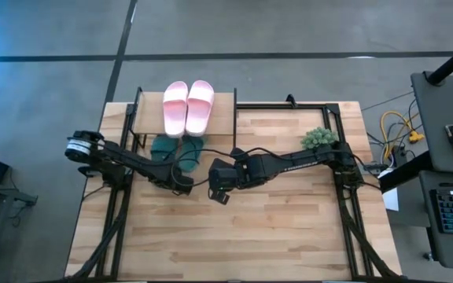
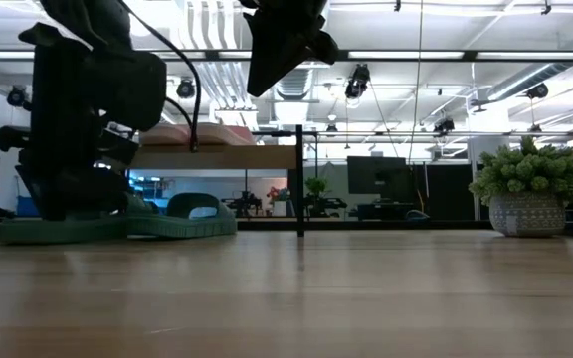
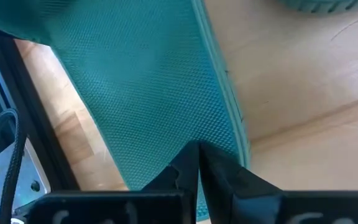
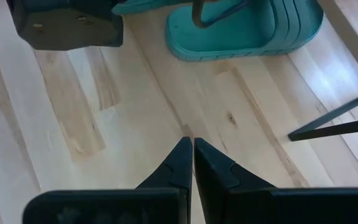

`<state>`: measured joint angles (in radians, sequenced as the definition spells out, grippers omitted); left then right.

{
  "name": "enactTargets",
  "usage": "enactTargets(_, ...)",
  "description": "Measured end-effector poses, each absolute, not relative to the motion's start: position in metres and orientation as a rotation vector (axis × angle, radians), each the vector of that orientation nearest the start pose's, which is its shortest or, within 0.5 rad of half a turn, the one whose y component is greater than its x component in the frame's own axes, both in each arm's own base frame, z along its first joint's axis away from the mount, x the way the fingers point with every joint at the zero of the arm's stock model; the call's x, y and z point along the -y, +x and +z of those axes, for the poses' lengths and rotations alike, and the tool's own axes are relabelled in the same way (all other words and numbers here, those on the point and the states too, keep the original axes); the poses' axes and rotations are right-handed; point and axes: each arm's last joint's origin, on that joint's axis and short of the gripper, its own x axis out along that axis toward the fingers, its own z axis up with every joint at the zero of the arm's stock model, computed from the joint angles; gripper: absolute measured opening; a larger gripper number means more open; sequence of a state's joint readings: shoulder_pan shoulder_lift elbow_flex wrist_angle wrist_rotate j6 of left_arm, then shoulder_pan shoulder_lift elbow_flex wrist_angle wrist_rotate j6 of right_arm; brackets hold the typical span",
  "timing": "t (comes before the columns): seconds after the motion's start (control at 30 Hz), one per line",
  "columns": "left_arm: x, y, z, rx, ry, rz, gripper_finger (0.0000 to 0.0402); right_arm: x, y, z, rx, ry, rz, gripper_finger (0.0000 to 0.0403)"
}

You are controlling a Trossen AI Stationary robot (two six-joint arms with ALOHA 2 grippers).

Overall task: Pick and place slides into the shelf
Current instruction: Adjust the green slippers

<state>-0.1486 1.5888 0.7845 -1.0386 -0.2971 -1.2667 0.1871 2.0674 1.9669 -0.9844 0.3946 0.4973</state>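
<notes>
1. Pink slides (image 1: 188, 107): two, side by side on the shelf's (image 1: 149, 115) top board. I count these as placed.
2. Green slides (image 1: 177, 148): two, lying on the table (image 1: 289, 228) at the lower level of the shelf. In the low view they (image 2: 117, 224) sit at the foot of the frame with their near ends reaching out toward the table's open side. I judge them partly in, not fully seated.
3. Left gripper (image 1: 181, 185): low at the near end of a green slide. In its wrist view the fingertips (image 3: 197, 163) are together, with nothing between them, right over the slide's textured footbed (image 3: 154, 93). Whether they touch it I cannot tell.
4. Right gripper (image 1: 219, 191): over bare table just beside the left one, near the shelf's front. Its wrist view shows fingertips (image 4: 191, 158) together and empty, with one green slide (image 4: 247, 28) ahead by a shelf leg.
5. Plant (image 1: 319, 138): at the table's right side, well apart from the work.
6. Tally: all four slides are at the shelf. What I judge is left is nudging the green pair fully under the top board, then pulling both arms clear.
</notes>
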Motion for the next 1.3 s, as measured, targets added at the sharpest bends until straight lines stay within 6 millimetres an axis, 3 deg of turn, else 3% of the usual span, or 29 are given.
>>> enactTargets(0.47,0.014,0.221,0.138,-1.228,-0.358,1.123,0.0004,-0.072,0.433,0.287,-0.965,0.136,-0.434,0.0009)
enactTargets(0.73,0.014,0.224,0.139,-1.24,-0.352,1.101,0.0004,-0.072,0.433,0.287,-0.966,0.138,-0.436,0.0009)
enactTargets(1.03,0.015,0.235,0.15,-1.089,-0.393,1.005,0.0004,-0.072,0.433,0.286,-0.968,0.141,-0.439,0.0009)
enactTargets(1.3,0.018,0.234,0.148,-1.155,-0.415,0.974,0.0004,-0.072,0.433,0.285,-0.969,0.14,-0.439,0.0009)
